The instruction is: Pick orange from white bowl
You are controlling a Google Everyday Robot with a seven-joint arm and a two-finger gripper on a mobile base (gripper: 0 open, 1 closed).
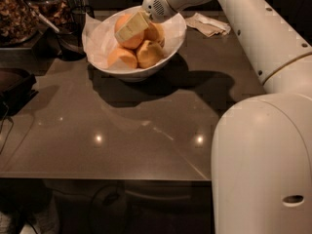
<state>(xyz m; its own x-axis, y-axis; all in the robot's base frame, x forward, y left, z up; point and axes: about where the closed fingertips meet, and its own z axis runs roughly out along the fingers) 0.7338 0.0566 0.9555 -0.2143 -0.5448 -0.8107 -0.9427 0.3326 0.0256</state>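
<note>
The orange point(125, 39) sits on top of smaller, paler fruits point(148, 54) in the white bowl point(146, 73), which is lined with white paper and stands at the back of the grey table. My gripper point(128, 30) reaches in from the upper right and is at the orange. One pale finger point(132, 27) lies across the orange's front; the other is hidden behind it. The gripper looks shut on the orange, which is still inside the bowl.
A crumpled napkin point(209, 24) lies behind the bowl to the right. Dark containers with food point(17, 13) and a dark cup point(72, 39) stand at the back left. A black object point(14, 84) sits at the left edge. My white body point(263, 165) fills the lower right.
</note>
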